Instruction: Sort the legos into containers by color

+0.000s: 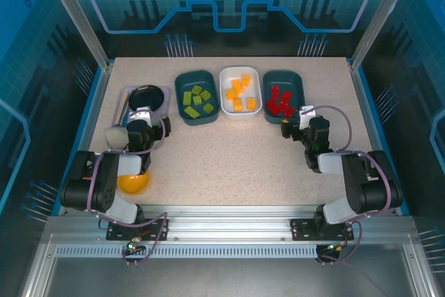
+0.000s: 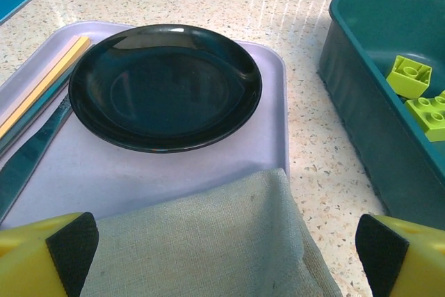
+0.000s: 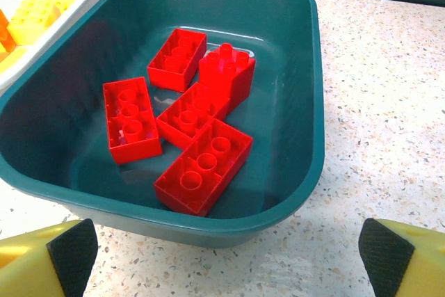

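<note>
Along the far side of the counter (image 1: 229, 158), three trays stand in a row: the left teal tray (image 1: 198, 121) holds the green legos (image 1: 197, 99), the white tray (image 1: 240, 115) the orange-yellow legos (image 1: 240, 94), the right teal tray (image 3: 309, 137) the red legos (image 3: 188, 123). Both grippers are spread and empty: the right gripper (image 3: 229, 252) just before the right teal tray, the left gripper (image 2: 226, 255) above a grey cloth (image 2: 208, 227) near a black dish (image 2: 165, 85).
</note>
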